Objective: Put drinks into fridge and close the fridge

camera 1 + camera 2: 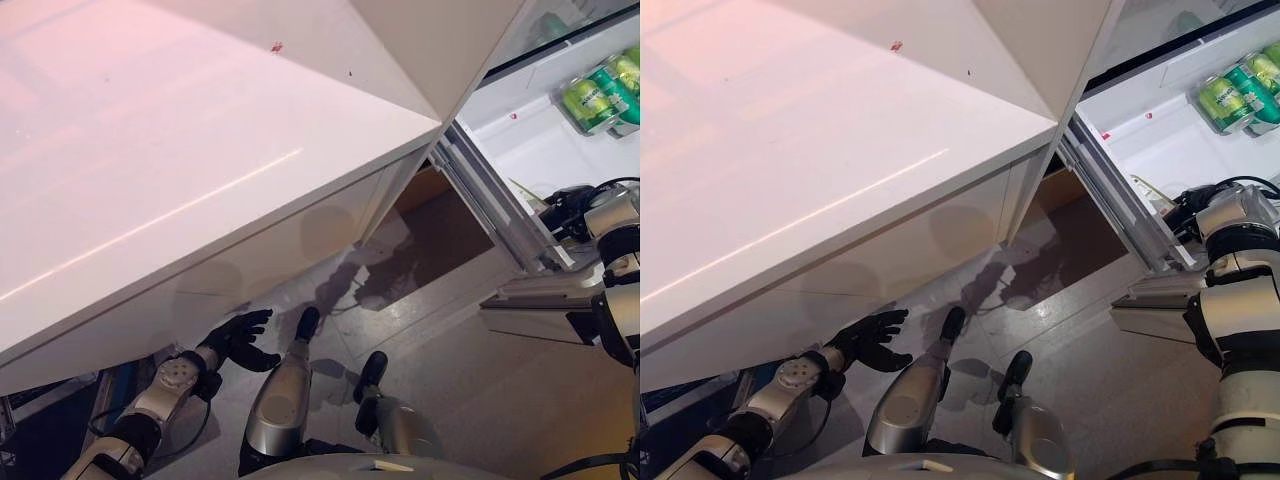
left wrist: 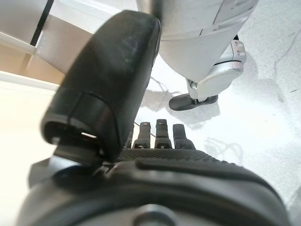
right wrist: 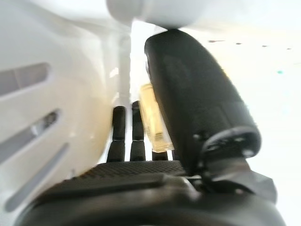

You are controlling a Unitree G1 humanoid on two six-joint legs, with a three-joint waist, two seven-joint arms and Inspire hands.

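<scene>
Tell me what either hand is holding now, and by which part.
Nothing. The left hand hangs open below the counter. The right hand reaches open-fingered into the fridge, gripping nothing; cans sit on the shelf.

the two eye views look steeply down from the robot's head, a little apart, and share the same scene: the white counter filling the left, the open fridge (image 1: 1160,140) with green cans (image 1: 600,95) at upper right, and the grey floor (image 1: 1090,360) below. the left wrist view looks along the left hand (image 2: 155,183) from very close, out over its fingers (image 2: 162,134) toward the floor, which it shares with the eye views. the right wrist view looks along the right hand (image 3: 141,188) from very close, its fingers (image 3: 127,132) pointing at white fridge surfaces just ahead.
</scene>
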